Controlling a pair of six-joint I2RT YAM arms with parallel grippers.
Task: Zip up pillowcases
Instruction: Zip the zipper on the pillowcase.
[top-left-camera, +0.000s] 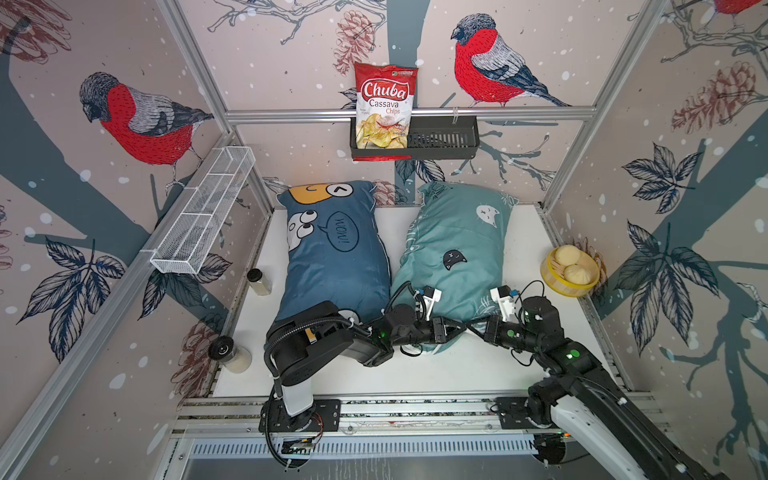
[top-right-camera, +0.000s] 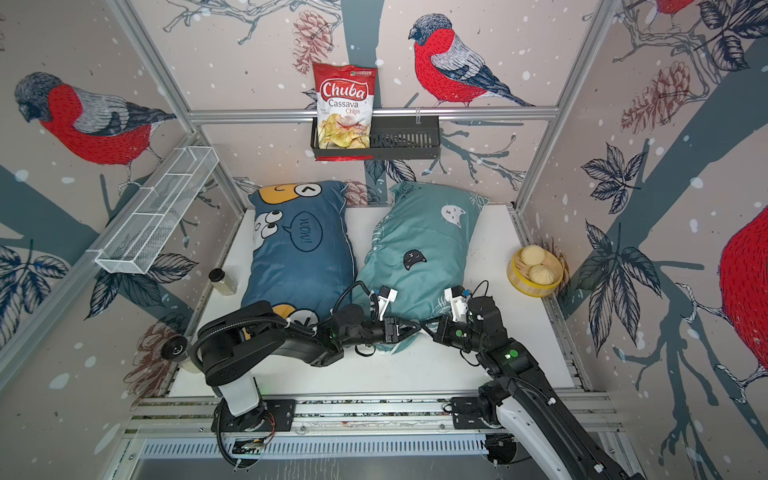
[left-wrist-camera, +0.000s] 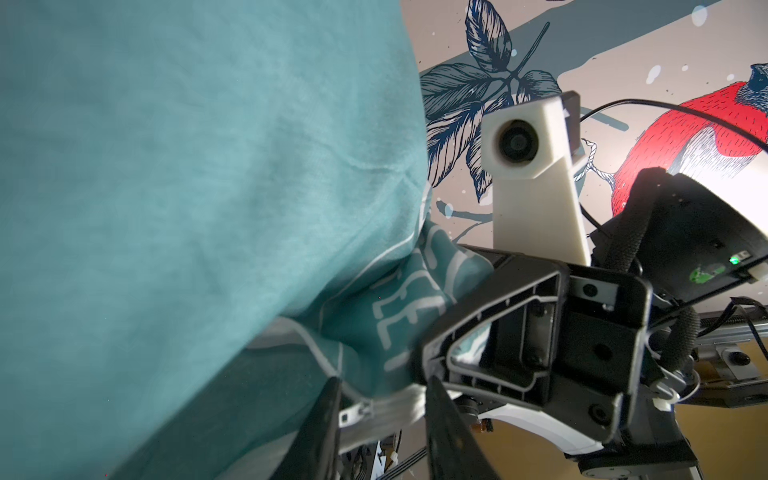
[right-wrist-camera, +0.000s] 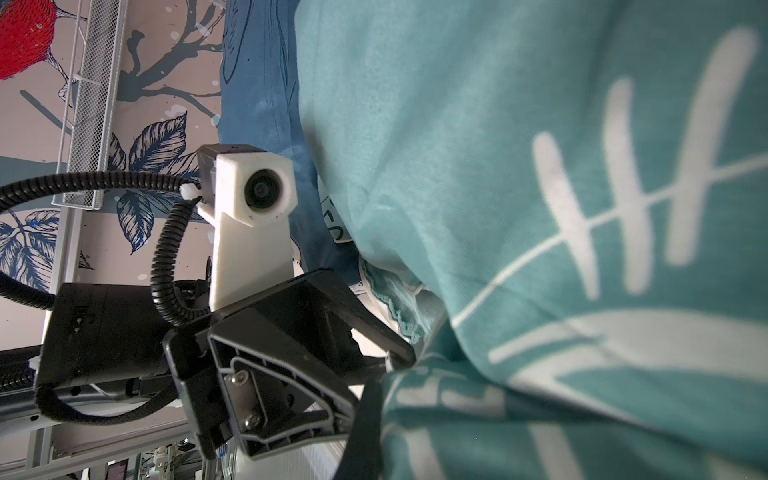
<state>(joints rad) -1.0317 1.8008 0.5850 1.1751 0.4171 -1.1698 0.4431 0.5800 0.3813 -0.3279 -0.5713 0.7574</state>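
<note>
- table (top-left-camera: 478, 374): white. Both pillows lie side by side, long axis near-to-far, flanks touching around mid-length. The bare strip along the near edge is the main working room, and both arms come in over it.
- blue pillow (top-left-camera: 336, 266): left half, not gripped. The left arm covers its near end, so its zipper state can't be told.
- teal pillow (top-left-camera: 453, 237): right half, the one being worked. Its near hem faces the arms, which puts the zipper within reach.
- right gripper (left-wrist-camera: 419, 357): pressed together on the teal hem by the "FEET" print. Likely an anchor to keep the cloth taut against the pull.
- left gripper (left-wrist-camera: 382, 399): meets the right one at that hem. Jaws partly spread, straddling the white zipper tape, no clamp visible.
- yellow bowl (top-left-camera: 545, 270): holds buns, right edge, close to the right arm.
- far jar (top-left-camera: 259, 282): left edge, just beside the blue pillow.
- near jar (top-left-camera: 230, 353): near the left arm's elbow, so that's the swing risk.
- zipper pull (left-wrist-camera: 353, 412): metal tab just beside one left finger, not pinched. Probably the next grab.
</note>
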